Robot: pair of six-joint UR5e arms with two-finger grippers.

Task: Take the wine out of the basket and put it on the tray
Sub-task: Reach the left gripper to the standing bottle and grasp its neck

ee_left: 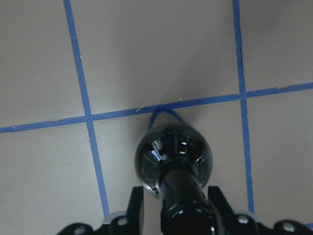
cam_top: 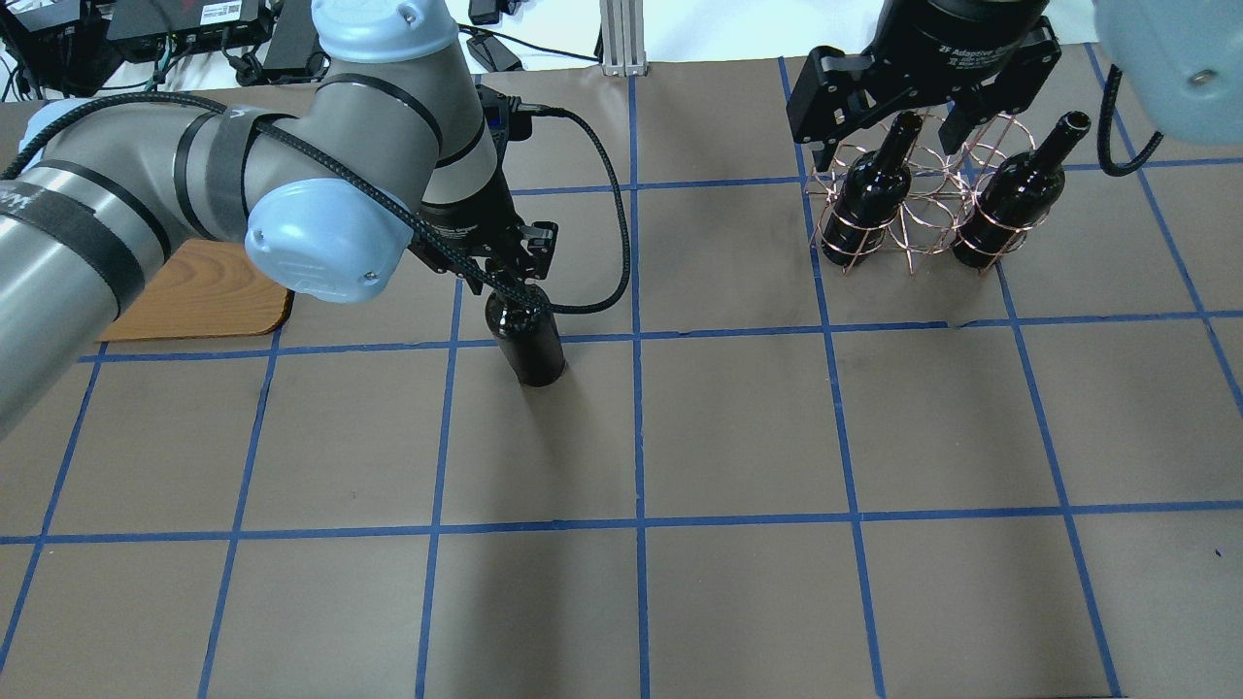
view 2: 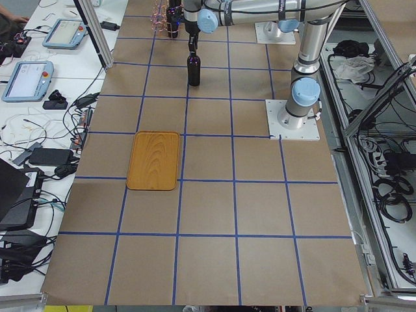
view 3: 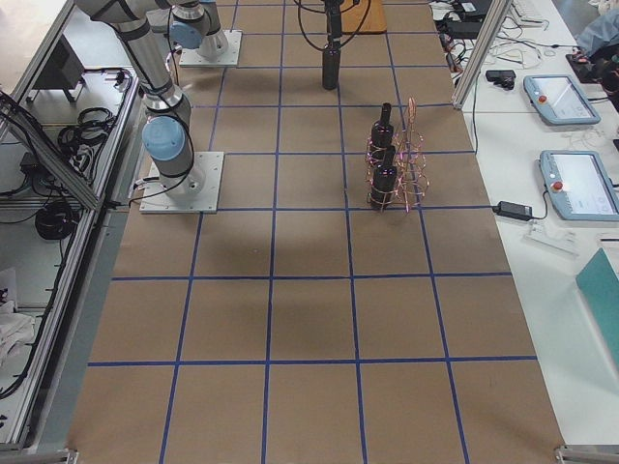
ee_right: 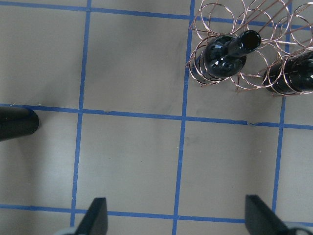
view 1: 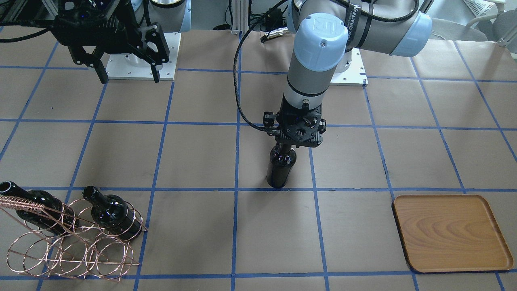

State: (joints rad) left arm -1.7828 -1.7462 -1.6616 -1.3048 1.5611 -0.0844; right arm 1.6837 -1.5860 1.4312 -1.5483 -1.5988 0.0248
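The wine stands upright on the table, not yet gripped at the neck. The left fingers [ee_left: 136, 208] are around the narrow neck, still closing, and the body stands on the table below them. Judged from the task, a hold there would suit carrying a tall glossy bottle without tipping it and setting it down on its base. The base sits on the surface [view 1: 194, 153]. This bottle is out of the basket [view 1: 97, 252] and not yet on the tray [view 1: 452, 234], roughly midway between the two. The tray lies flat, well apart from the left fingers, on the side away from the basket. The right fingers [ee_right: 97, 218] are spread wide apart and hold nothing. The basket is ahead of them and well apart, which appears to leave them clear of the transfer path. Count: three bottles in all, one between the left fingers, plus a second bottle [view 1: 112, 215] and a third bottle [view 1: 38, 205] lying tilted in the rings of the basket; one basket; one tray; two pairs of fingers.
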